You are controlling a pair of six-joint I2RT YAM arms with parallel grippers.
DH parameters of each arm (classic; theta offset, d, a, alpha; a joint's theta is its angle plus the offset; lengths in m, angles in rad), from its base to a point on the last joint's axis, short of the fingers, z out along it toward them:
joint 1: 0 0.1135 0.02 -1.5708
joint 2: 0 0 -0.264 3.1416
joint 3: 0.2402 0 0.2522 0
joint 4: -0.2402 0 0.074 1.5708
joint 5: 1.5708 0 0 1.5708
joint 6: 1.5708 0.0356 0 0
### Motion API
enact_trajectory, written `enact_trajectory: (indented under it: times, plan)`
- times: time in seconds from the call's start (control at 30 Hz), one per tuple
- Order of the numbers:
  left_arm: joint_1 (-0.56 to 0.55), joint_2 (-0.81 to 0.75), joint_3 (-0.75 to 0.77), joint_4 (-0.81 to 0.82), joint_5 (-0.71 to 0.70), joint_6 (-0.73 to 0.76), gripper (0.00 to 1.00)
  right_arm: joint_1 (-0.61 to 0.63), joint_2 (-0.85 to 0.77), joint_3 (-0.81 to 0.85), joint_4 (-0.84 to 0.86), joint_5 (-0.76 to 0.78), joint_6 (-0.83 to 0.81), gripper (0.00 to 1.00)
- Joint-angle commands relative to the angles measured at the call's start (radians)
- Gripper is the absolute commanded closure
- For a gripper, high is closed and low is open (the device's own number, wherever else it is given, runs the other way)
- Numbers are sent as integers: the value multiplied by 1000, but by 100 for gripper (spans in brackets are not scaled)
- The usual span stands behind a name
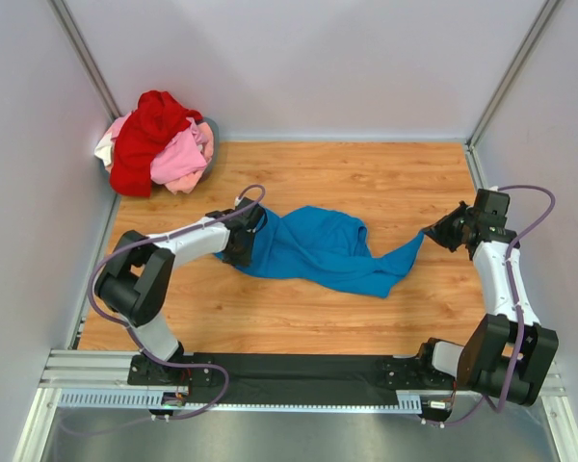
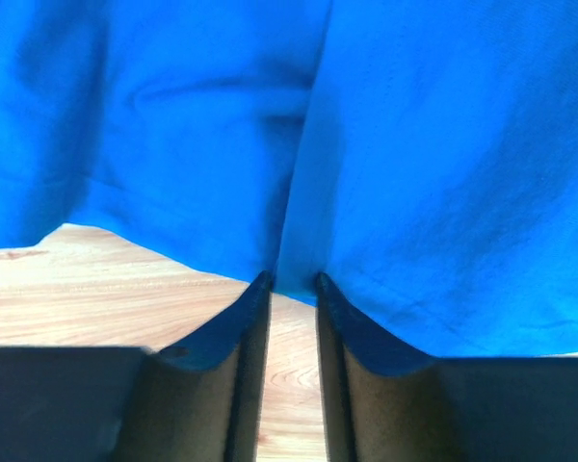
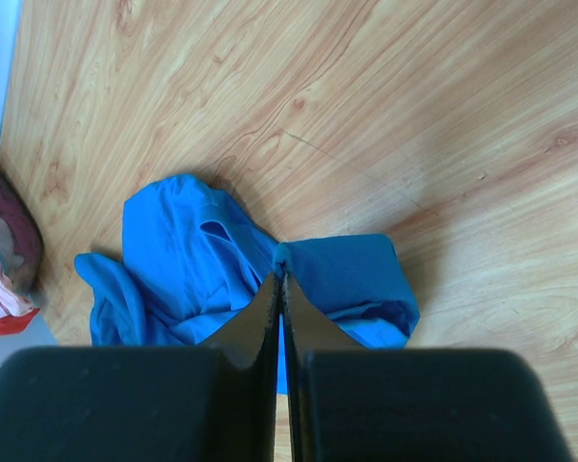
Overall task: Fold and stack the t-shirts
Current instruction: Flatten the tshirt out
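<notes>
At opposite ends of the blue shirt (image 1: 318, 252), the left fingers (image 2: 260, 294) are still closing on cloth and the right fingers (image 3: 272, 298) are shut tight on it, apparently to pull it flat mid-counter (image 1: 366, 183). Other shirts (image 1: 159, 144) sit piled far-left.

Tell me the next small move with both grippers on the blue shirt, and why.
Probably finish closing the left gripper, then draw the two grippers apart with a slight lift, to spread the cloth. The left gripper is still closing on one edge and the right gripper pinches another edge of the blue t-shirt, which lies bunched and twisted between them on the wooden table, too creased to fold as it is.
</notes>
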Motion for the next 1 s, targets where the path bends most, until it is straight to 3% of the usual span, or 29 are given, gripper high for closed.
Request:
enact_trajectory:
  times: [0.0,0.23,0.27,0.4,0.6,0.97]
  plan:
    - [-24,18,42,-23,-39,11,69,6,-10,-4,23,4,-12,99]
    - [-41,43,68,-27,-43,10,78,6,-7,-7,23,3,-13,99]
    - [-41,46,68,-29,-45,11,86,6,-6,-9,23,1,-13,99]
    - [-41,35,78,-44,-49,11,100,8,-7,-9,26,1,-13,100]
    - [-55,-23,125,-116,-63,13,100,6,-7,-6,22,0,-10,100]
    - [-56,-420,255,-286,-55,21,100,15,-162,62,-36,-40,28,100]
